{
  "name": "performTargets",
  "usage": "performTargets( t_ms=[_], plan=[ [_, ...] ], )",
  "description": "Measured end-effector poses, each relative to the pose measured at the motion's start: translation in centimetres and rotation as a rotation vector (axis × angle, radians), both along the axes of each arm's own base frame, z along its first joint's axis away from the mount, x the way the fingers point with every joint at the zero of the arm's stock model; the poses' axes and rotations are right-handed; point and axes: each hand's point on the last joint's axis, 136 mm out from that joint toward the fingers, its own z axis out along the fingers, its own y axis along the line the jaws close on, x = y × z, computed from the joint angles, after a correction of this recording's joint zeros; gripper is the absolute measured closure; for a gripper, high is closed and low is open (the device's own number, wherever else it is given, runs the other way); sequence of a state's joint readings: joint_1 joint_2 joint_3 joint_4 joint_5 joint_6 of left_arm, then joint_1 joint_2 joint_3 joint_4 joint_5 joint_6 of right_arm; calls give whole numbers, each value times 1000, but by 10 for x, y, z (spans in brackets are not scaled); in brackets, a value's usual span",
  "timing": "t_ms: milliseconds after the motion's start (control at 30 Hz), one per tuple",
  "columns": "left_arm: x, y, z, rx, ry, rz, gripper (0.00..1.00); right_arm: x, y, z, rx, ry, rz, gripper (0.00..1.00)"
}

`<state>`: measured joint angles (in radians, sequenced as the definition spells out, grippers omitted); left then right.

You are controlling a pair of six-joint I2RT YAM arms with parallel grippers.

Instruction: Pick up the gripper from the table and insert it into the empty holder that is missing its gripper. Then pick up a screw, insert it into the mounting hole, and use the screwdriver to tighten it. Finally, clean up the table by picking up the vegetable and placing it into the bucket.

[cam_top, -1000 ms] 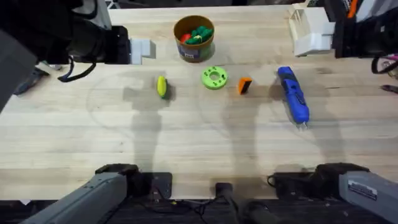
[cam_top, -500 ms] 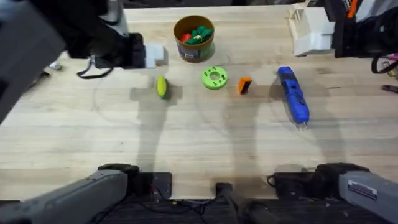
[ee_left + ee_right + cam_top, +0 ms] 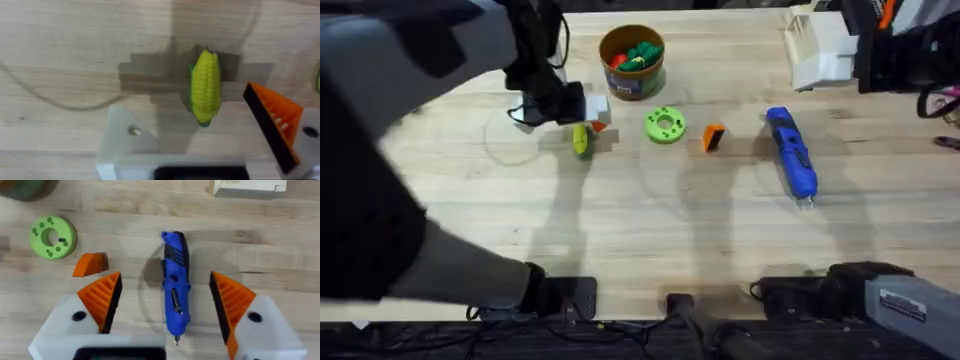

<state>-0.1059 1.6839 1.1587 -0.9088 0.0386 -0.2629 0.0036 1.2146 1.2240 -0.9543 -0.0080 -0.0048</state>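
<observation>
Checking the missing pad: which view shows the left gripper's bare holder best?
The left wrist view: the bare white holder sits close, facing one orange pad, corn between. Overhead shows the left gripper small, the bare side unclear.

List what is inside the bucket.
The bucket holds toy pieces: red and green ones show at the top. Whatever lies beneath them is covered.
</observation>
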Motion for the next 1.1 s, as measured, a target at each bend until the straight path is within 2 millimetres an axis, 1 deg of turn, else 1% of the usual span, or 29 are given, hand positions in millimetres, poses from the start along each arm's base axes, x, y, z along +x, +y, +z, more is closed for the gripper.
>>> performTargets(
  t_ms=[100, 133, 300, 367, 400, 467, 533, 567, 667, 700, 1100],
  plan=[
    [-2, -3, -19, -14, 57, -3, 15, 0, 0, 0, 0, 0, 0, 9],
    [-5, -5, -33, -22, 103, -3, 14, 0, 0, 0, 0, 1, 0, 10],
    [-1, -8, -34, -38, 96, -4, 15, 0, 0, 0, 0, 0, 0, 9],
    [-1, -9, -34, -42, 97, -4, 61, 0, 0, 0, 0, 0, 0, 9],
    [-1, -9, -34, -47, 96, -5, 107, 0, 0, 0, 0, 0, 0, 9],
    [0, -12, -34, -56, 94, -8, 254, 0, 0, 0, 0, 0, 0, 10],
    [0, -14, -34, -66, 93, -9, 471, 0, 0, 0, 0, 0, 0, 10],
    [1, -14, -33, -70, 90, -8, 606, 0, 0, 0, 0, 0, -1, 10],
    [3, -16, -31, -81, 83, -12, 943, 0, 0, 0, 0, 0, 0, 10],
    [4, -17, -31, -84, 83, -12, 981, 0, 0, 0, 0, 0, 0, 10],
    [2, -16, -30, -77, 91, -12, 985, 0, 0, 0, 0, 0, 0, 10]
  ],
)
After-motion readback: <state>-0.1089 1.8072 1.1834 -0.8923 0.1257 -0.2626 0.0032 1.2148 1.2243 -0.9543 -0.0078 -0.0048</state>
